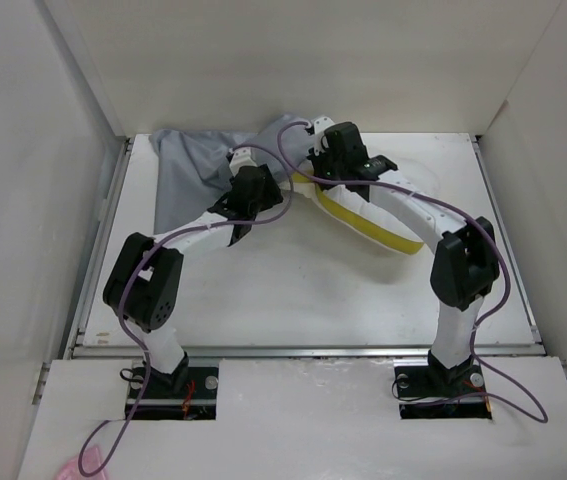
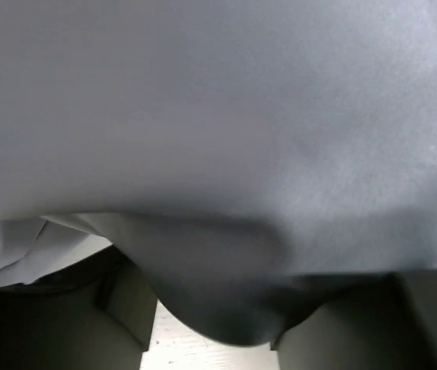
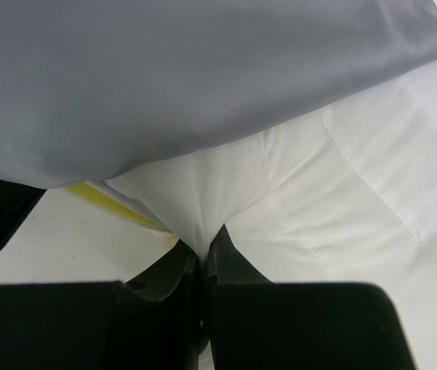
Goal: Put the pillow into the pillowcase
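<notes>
The grey pillowcase lies crumpled at the back left of the table. The white pillow, with yellow trim, lies to its right under my right arm, its far end under the grey cloth. My left gripper is closing on a fold of the pillowcase, which bulges between the jaws of the left gripper. A bit of white pillow shows at the left. My right gripper is shut on the pillow next to the yellow trim, with the pillowcase hanging over it.
White enclosure walls stand close at the left, back and right. The white table has a metal rail along its near edge. Purple cables loop off both arms.
</notes>
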